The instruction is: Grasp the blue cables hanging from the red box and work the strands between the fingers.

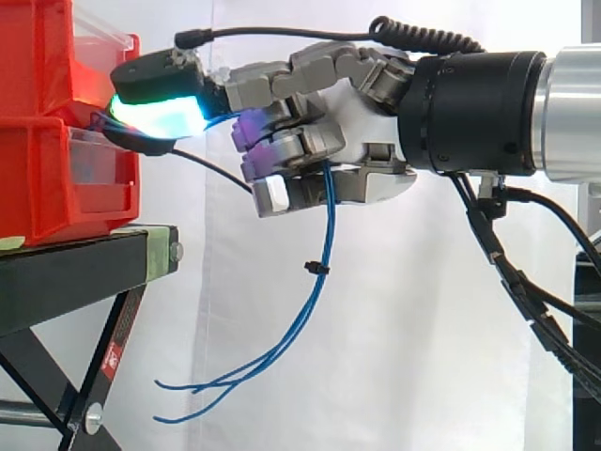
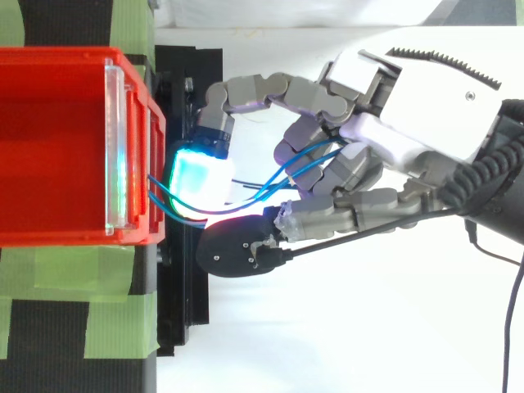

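Fingers of the hand (image 1: 355, 122) clamp the cables (image 1: 328, 221) near the box (image 1: 56, 188) — thin, limp, probably slippery strands — best held high, lightly.

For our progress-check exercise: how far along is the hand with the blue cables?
Done: the hand is at the red bin, fingers curled round the blue cables. In hand: the strands run from the bin through the fingers, their loose ends hanging below. Left: working the strands between the fingers, which one moment cannot show.
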`<state>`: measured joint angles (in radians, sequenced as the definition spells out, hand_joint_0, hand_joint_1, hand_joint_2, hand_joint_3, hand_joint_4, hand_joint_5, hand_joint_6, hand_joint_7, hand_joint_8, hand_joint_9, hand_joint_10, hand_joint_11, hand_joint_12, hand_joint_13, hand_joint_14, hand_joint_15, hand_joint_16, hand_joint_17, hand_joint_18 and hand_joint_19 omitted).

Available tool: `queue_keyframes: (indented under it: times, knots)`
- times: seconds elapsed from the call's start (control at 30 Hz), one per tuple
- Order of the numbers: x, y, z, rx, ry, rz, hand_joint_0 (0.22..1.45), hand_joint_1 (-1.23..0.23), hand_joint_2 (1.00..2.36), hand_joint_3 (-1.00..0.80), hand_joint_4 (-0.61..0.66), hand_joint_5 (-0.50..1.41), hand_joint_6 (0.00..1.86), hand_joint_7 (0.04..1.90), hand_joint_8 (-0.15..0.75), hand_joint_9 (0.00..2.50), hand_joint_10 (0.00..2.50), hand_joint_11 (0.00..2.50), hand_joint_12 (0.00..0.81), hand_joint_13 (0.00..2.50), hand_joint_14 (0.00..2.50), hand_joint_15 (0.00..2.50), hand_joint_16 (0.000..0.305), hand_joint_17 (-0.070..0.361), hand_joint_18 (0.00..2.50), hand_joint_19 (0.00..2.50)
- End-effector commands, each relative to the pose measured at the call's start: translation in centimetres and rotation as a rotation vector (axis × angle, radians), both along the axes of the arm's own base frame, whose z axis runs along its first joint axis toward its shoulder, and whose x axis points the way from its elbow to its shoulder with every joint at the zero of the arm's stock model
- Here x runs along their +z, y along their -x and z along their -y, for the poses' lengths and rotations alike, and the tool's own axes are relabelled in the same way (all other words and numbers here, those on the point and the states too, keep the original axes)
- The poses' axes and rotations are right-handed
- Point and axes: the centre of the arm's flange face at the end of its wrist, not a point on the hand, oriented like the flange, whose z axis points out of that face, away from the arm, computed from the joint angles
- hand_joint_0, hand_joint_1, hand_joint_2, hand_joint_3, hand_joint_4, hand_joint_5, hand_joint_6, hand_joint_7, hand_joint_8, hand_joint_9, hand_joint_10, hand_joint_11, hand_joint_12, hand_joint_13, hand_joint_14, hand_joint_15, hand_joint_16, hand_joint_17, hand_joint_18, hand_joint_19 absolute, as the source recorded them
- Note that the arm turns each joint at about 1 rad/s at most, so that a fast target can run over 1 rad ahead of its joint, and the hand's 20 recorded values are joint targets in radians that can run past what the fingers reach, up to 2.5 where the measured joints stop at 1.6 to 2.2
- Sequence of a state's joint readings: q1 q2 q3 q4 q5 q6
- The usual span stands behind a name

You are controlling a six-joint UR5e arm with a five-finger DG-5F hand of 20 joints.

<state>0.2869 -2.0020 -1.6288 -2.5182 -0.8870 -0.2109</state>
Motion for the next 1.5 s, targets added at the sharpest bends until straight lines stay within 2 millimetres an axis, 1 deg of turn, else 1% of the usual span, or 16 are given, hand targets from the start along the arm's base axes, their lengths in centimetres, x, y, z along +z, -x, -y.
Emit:
queue_keyframes:
  times: [0.0, 0.03, 0.07, 0.13, 0.17, 0.33, 0.4, 0.47, 0.67, 0.83, 1.0, 1.07, 1.2, 1.23, 1.3, 1.47]
  knots:
    - [0.05, -0.06, -0.16, 0.011, -0.035, 0.020, 1.21, -0.78, 1.01, -0.19, 0.13, 0.13, 0.51, 1.17, 0.499, 1.88, 2.50, 2.50, 0.704, 2.08, 2.50, 1.74, 0.286, 0.215, 2.50, 0.73]
    - [0.06, -0.10, -0.26, 0.025, -0.065, 0.033, 1.26, -0.77, 1.01, -0.20, 0.13, 0.17, 0.49, 1.18, 0.499, 1.88, 2.50, 2.50, 0.704, 2.08, 2.50, 1.74, 0.286, 0.215, 2.50, 0.73]
    - [0.07, -0.12, -0.30, 0.032, -0.078, 0.039, 1.30, -0.78, 1.01, -0.19, 0.14, 0.25, 0.29, 1.31, 0.499, 1.88, 2.50, 2.50, 0.704, 2.08, 2.50, 1.74, 0.286, 0.215, 2.50, 0.73]
    - [0.15, -0.21, -0.45, 0.051, -0.110, 0.053, 1.32, -0.77, 1.01, -0.20, 0.14, 0.30, 0.25, 1.32, 0.499, 1.88, 2.50, 2.50, 0.704, 2.08, 2.50, 1.74, 0.286, 0.215, 2.50, 0.73]
    - [0.09, -0.20, -0.53, 0.062, -0.128, 0.060, 1.34, -0.76, 1.01, -0.20, 0.15, 0.36, 0.11, 1.42, 0.499, 1.88, 2.50, 2.50, 0.704, 2.08, 2.50, 1.74, 0.286, 0.215, 2.50, 0.73]
    - [0.05, -0.23, -0.73, 0.088, -0.156, 0.065, 1.28, -0.79, 1.02, -0.21, 0.14, 0.38, 0.07, 1.45, 0.499, 1.88, 2.50, 2.50, 0.704, 2.08, 2.50, 1.74, 0.286, 0.215, 2.50, 0.73]
    - [0.02, -0.21, -0.75, 0.091, -0.156, 0.062, 1.21, -0.81, 1.02, -0.18, 0.10, 0.32, 0.24, 1.40, 0.499, 1.88, 2.50, 2.50, 0.704, 2.08, 2.50, 1.74, 0.286, 0.215, 2.50, 0.73]
    - [0.02, -0.21, -0.85, 0.093, -0.157, 0.063, 1.18, -0.80, 1.01, -0.16, 0.09, 0.19, 0.64, 1.20, 0.499, 1.88, 2.50, 2.50, 0.704, 2.08, 2.50, 1.74, 0.286, 0.215, 2.50, 0.73]
    - [0.02, -0.21, -0.85, 0.093, -0.156, 0.062, 1.09, -0.82, 1.01, -0.14, 0.09, 0.06, 1.00, 1.09, 0.499, 1.88, 2.50, 2.50, 0.704, 2.08, 2.50, 1.74, 0.286, 0.215, 2.50, 0.73]
    - [-0.07, -0.23, -0.77, 0.092, -0.154, 0.060, 0.96, -0.83, 1.01, -0.35, 0.13, 0.00, 0.99, 1.09, 0.499, 1.88, 2.50, 2.50, 0.704, 2.08, 2.50, 1.74, 0.286, 0.215, 2.50, 0.73]
    - [-0.09, -0.22, -0.88, 0.091, -0.114, 0.043, 0.85, -0.82, 1.01, -0.74, 0.16, -0.04, 0.99, 1.10, 0.499, 1.88, 2.50, 2.50, 0.704, 2.08, 2.50, 1.74, 0.286, 0.215, 2.50, 0.73]
    - [0.00, -0.19, -0.83, 0.084, -0.090, 0.036, 0.82, -0.82, 1.00, -0.82, 0.17, -0.05, 1.00, 1.08, 0.499, 1.88, 2.50, 2.50, 0.704, 2.08, 2.50, 1.74, 0.286, 0.215, 2.50, 0.73]
    - [0.07, -0.23, -0.83, 0.078, -0.054, 0.023, 0.78, -0.79, 1.00, -0.93, 0.19, -0.04, 1.03, 1.07, 0.499, 1.88, 2.50, 2.50, 0.704, 2.08, 2.50, 1.74, 0.286, 0.215, 2.50, 0.73]
    - [0.07, -0.23, -0.73, 0.075, -0.041, 0.018, 0.78, -0.81, 1.00, -0.94, 0.19, 0.04, 0.85, 1.17, 0.499, 1.88, 2.50, 2.50, 0.704, 2.08, 2.50, 1.74, 0.286, 0.215, 2.50, 0.73]
    - [-0.09, -0.20, -0.82, 0.076, -0.033, 0.013, 0.76, -0.78, 1.00, -0.97, 0.19, 0.10, 0.77, 1.22, 0.499, 1.88, 2.50, 2.50, 0.704, 2.08, 2.50, 1.74, 0.286, 0.215, 2.50, 0.73]
    - [0.00, -0.18, -0.79, 0.068, 0.006, -0.001, 0.72, -0.71, 1.00, -1.00, 0.21, 0.15, 0.79, 1.18, 0.499, 1.88, 2.50, 2.50, 0.704, 2.08, 2.50, 1.74, 0.286, 0.215, 2.50, 0.73]
